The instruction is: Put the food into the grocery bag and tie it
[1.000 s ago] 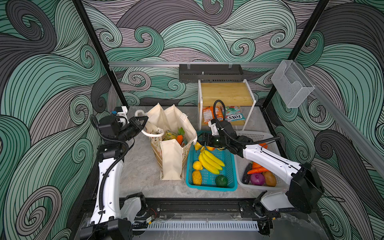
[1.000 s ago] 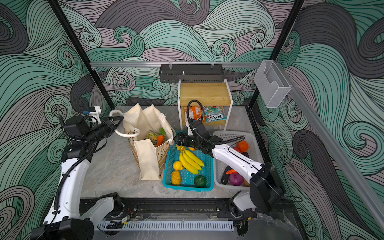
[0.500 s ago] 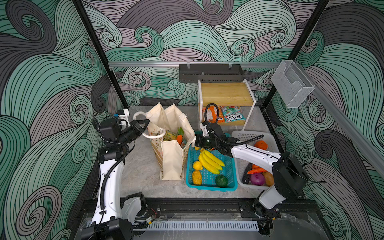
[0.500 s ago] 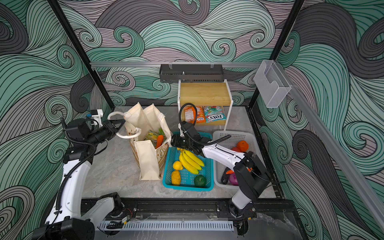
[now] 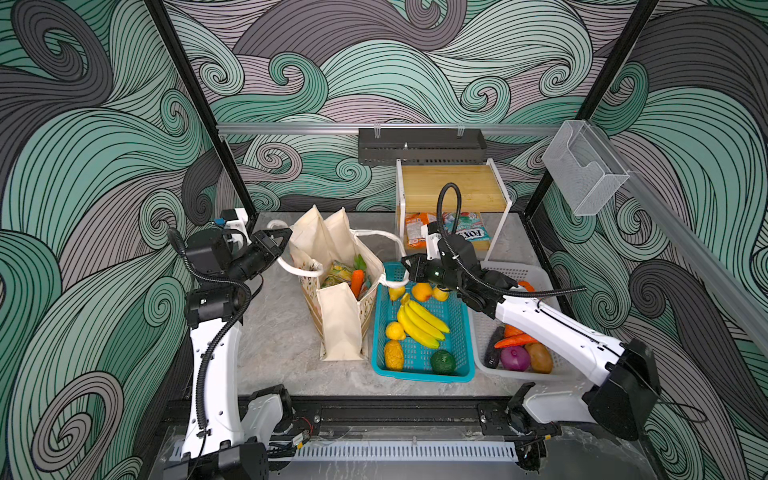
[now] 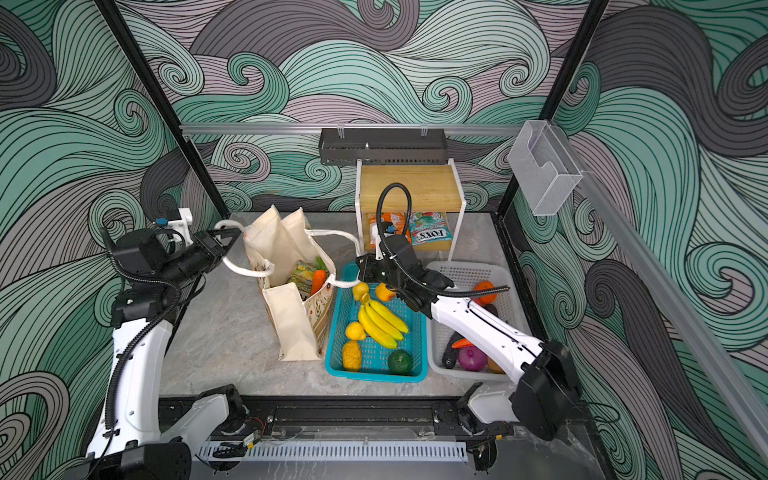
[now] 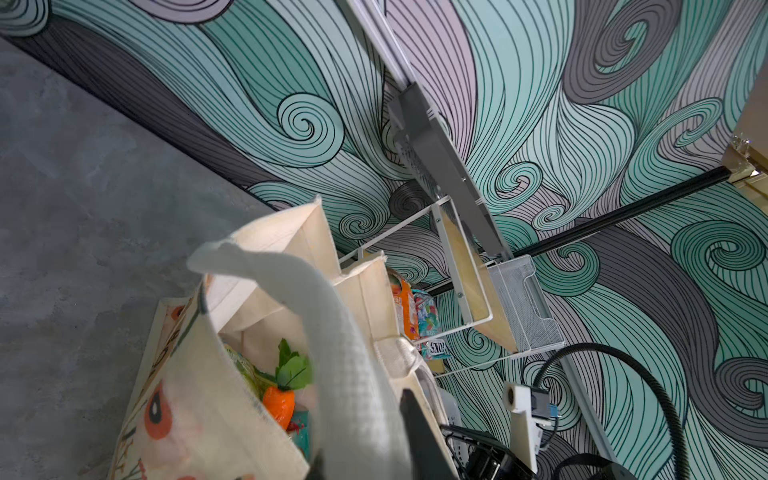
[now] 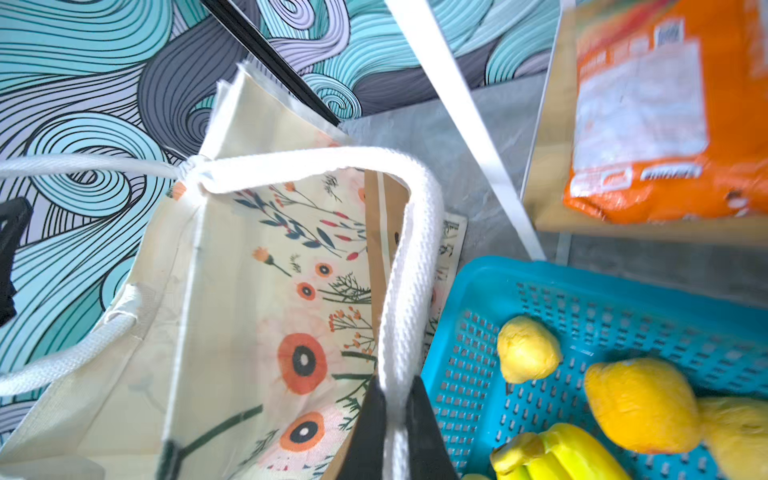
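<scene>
The cream floral grocery bag [image 5: 338,328] stands open at mid-table in both top views, with a carrot [image 5: 356,282] and a green packet [image 5: 337,272] inside. My left gripper [image 5: 286,235] is on its left side, shut on the left strap handle [image 7: 332,332], which runs between the fingers [image 7: 415,432]. My right gripper [image 8: 395,409] is shut on the right strap handle [image 8: 409,257], above the far left corner of the teal basket [image 5: 419,376]. More food lies in that basket: bananas [image 5: 422,322] and several yellow and orange fruits.
A white basket [image 5: 519,272] at the right holds an onion, carrots and other vegetables under my right arm. Behind it a white shelf rack [image 5: 453,189] holds an orange packet [image 5: 417,228] and a teal FOX'S packet [image 5: 471,232].
My right gripper shut on the bag's right strap and rose a little. The left gripper kept its hold on the left strap, barely shifting.
</scene>
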Controlling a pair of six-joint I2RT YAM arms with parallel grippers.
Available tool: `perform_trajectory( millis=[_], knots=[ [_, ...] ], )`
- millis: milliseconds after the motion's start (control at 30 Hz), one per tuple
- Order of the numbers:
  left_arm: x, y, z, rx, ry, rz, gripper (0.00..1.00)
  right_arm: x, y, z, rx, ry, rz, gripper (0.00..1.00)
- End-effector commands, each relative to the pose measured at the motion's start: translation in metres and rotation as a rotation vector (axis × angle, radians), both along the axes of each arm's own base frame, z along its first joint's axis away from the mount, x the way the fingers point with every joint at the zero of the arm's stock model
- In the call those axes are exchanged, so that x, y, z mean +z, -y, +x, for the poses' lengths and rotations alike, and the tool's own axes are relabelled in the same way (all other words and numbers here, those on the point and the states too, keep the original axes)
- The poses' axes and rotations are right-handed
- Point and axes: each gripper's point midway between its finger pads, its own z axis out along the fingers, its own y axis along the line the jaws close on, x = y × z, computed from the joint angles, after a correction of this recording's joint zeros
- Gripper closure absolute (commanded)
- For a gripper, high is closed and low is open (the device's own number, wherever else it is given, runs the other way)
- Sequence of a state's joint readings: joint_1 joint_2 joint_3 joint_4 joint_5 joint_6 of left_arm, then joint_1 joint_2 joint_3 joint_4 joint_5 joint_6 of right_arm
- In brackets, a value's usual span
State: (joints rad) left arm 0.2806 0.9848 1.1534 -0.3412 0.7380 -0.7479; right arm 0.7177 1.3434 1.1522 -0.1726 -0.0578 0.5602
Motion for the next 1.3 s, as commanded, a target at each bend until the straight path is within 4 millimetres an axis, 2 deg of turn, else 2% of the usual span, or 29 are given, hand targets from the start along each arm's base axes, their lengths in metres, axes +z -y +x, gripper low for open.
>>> perform_trajectory(
  millis=[0,100,200,367,567,667,767,867,1033,1200,1233,1267],
  knots=[
    [0.014,0.004,-0.003,-0.034,-0.009,0.031,0.80,0.031,0.003,-0.004,0.062,0.138,-0.087,1.00],
    [0.016,0.006,-0.002,-0.041,-0.032,0.068,0.85,0.053,-0.009,-0.010,0.140,0.204,-0.078,1.00],
    [0.016,0.015,0.000,-0.079,-0.069,0.095,0.92,0.074,-0.030,-0.022,0.250,0.273,-0.068,1.00],
    [0.009,0.045,0.008,-0.182,-0.129,0.177,0.95,0.096,-0.077,-0.048,0.421,0.399,-0.081,1.00],
    [0.008,0.075,0.011,-0.283,-0.171,0.278,0.97,0.091,-0.115,-0.055,0.524,0.381,-0.043,1.00],
    [0.005,0.090,0.009,-0.347,-0.199,0.334,0.97,0.083,-0.129,-0.052,0.541,0.378,-0.031,1.00],
    [0.006,0.094,0.009,-0.356,-0.203,0.363,0.97,0.072,-0.139,-0.044,0.553,0.354,-0.052,1.00],
    [0.010,0.094,0.009,-0.342,-0.196,0.389,0.96,0.064,-0.150,-0.045,0.596,0.334,-0.038,1.00],
    [0.006,0.109,-0.001,-0.408,-0.227,0.436,0.92,0.058,-0.163,-0.037,0.593,0.323,-0.013,1.00],
    [0.000,0.118,-0.015,-0.441,-0.247,0.504,0.88,0.061,-0.172,-0.031,0.582,0.333,0.025,1.00],
    [-0.011,0.120,-0.009,-0.446,-0.283,0.525,0.86,0.062,-0.172,-0.028,0.566,0.334,0.029,1.00],
    [-0.012,0.119,-0.011,-0.441,-0.291,0.549,0.84,0.063,-0.172,-0.024,0.545,0.334,0.032,1.00]
  ],
)
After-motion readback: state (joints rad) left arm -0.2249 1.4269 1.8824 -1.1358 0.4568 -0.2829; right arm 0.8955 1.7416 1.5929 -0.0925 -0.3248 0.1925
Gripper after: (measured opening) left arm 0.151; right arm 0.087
